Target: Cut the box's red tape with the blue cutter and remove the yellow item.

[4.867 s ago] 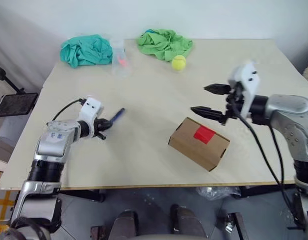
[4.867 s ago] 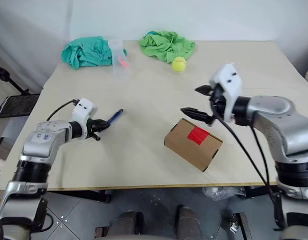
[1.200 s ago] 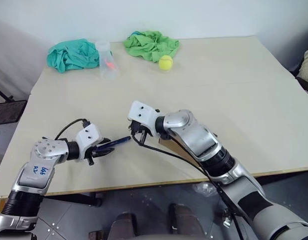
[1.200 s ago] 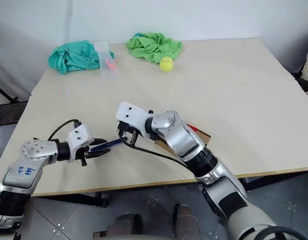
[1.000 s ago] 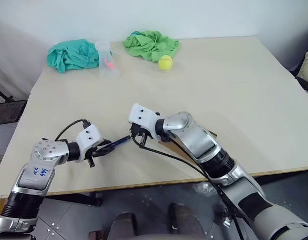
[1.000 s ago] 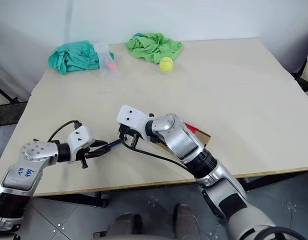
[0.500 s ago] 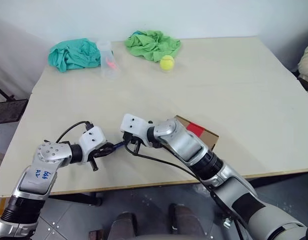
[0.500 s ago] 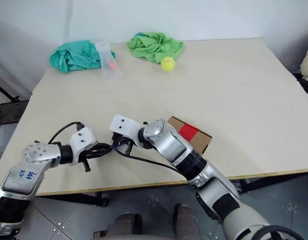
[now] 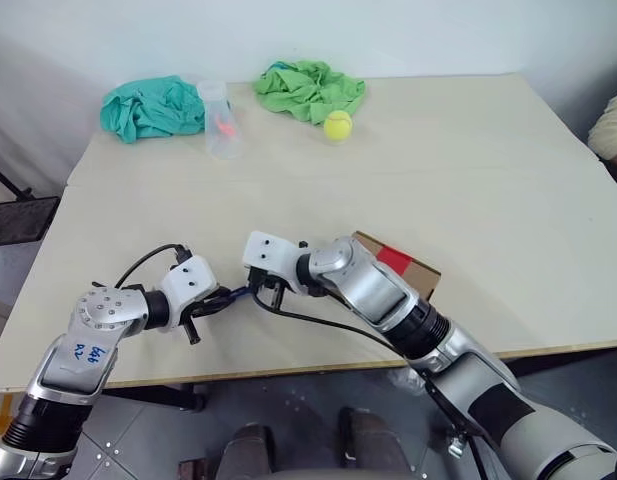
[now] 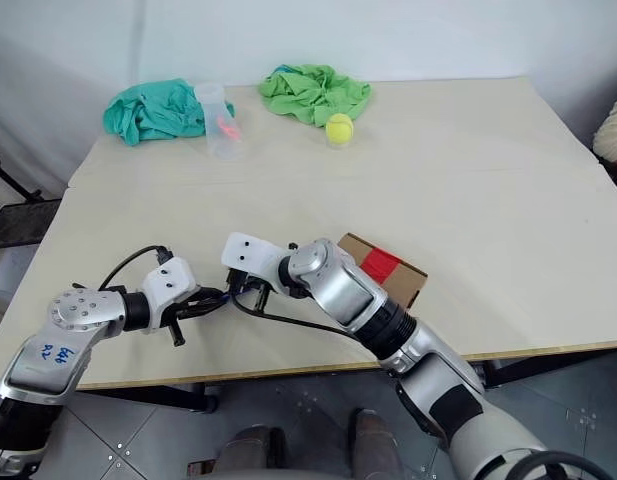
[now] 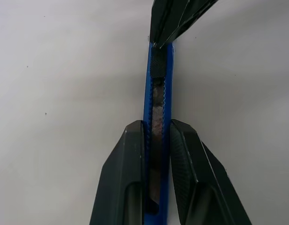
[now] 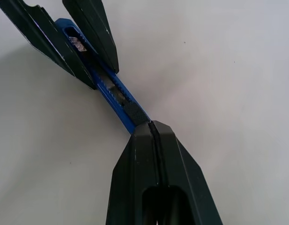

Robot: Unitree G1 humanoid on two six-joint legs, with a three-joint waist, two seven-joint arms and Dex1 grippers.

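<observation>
Meanwhile the left claw [image 11: 156, 140] grips the blue cutter [image 11: 158, 93], right claw [image 12: 151, 129] clenched at its tip.

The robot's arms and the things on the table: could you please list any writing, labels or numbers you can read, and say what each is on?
Blue handwritten marks, two short lines, on the left arm's grey casing: too small and blurred to read.
The box, the red tape and the blue cutter: no lettering visible.

Blue cutter [image 11: 157, 112], brown box [image 9: 408, 272] with red tape [image 9: 392, 259], teal cloth [image 9: 151, 105], green cloth [image 9: 308, 88], yellow-green ball [image 9: 337, 125]
</observation>
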